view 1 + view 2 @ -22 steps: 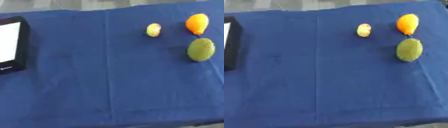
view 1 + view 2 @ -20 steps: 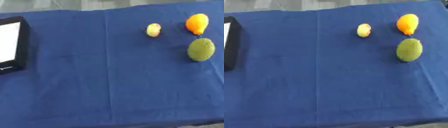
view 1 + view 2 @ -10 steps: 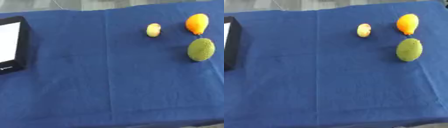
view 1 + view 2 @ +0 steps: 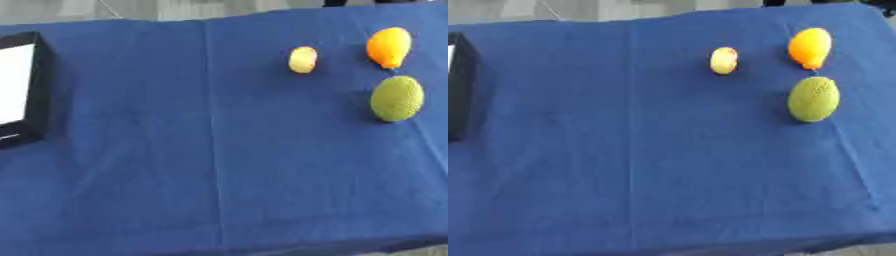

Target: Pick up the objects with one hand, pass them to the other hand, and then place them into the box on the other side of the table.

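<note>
Three fruit-like objects lie on the blue tablecloth [image 4: 219, 150] at the right. An orange, pear-shaped one [image 4: 388, 46] sits farthest back. A green oval one [image 4: 396, 98] lies just in front of it. A small yellow one [image 4: 303, 59] rests to their left. The black box [image 4: 37, 95] with a white inside stands at the left edge, partly cut off. Neither of my hands shows in either view.
The cloth hangs over the table's near edge [image 4: 262, 247] along the bottom. A fold line runs from back to front through the cloth's middle [image 4: 213, 130]. A grey floor strip shows beyond the far edge [image 4: 157, 7].
</note>
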